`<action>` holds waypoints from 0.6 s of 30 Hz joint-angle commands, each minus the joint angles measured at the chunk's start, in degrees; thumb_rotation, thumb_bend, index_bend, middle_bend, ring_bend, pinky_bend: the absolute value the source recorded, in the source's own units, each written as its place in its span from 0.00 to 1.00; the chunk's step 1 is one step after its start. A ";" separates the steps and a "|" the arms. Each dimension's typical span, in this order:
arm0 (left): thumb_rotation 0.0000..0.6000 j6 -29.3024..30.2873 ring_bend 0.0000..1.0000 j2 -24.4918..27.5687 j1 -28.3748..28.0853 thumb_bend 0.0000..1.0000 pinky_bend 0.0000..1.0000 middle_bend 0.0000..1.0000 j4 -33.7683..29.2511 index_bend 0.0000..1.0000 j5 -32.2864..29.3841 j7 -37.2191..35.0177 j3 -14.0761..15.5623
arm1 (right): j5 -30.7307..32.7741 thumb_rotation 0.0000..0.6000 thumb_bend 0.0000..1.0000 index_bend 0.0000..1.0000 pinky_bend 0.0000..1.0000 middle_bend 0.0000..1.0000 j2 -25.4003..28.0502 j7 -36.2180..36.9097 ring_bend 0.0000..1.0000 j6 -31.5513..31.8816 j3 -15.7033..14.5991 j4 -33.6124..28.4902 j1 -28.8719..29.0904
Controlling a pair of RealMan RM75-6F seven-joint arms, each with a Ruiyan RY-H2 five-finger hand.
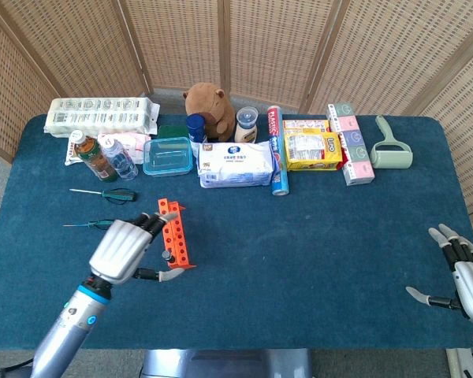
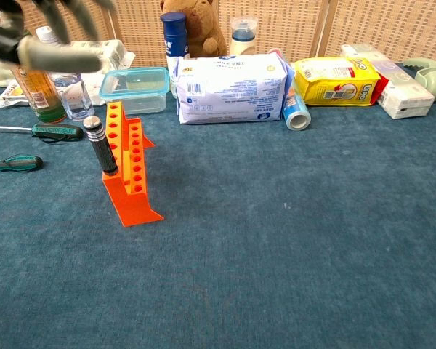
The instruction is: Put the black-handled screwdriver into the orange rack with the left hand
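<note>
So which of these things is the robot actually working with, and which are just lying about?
In the job:
- black-handled screwdriver, standing in the rack
- orange rack
- left hand, fingers apart

Lying about:
- two green-handled screwdrivers
- wipes pack
- capybara toy
- lint roller

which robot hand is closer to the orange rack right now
Left. The left robot hand hovers open right beside the orange rack, just off its near-left side. The right robot hand rests open far across the table at its right edge.
</note>
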 commanded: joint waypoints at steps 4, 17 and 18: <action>1.00 4.53 0.00 7.35 6.31 0.00 0.30 0.00 8.02 0.00 11.24 -10.61 4.38 | 0.36 0.68 0.00 0.04 0.00 0.00 -0.45 -1.27 0.00 -0.12 0.08 -0.09 0.09; 1.00 19.77 0.00 6.07 22.16 0.05 0.23 0.00 29.85 0.00 16.64 -33.73 9.34 | -1.22 0.69 0.00 0.04 0.00 0.00 -1.12 -3.78 0.00 2.39 -0.20 -1.19 -0.81; 1.00 20.57 0.00 5.64 22.96 0.05 0.23 0.00 31.00 0.00 16.55 -35.34 9.23 | -1.18 0.69 0.00 0.04 0.00 0.00 -1.18 -3.97 0.00 2.48 -0.17 -1.17 -0.84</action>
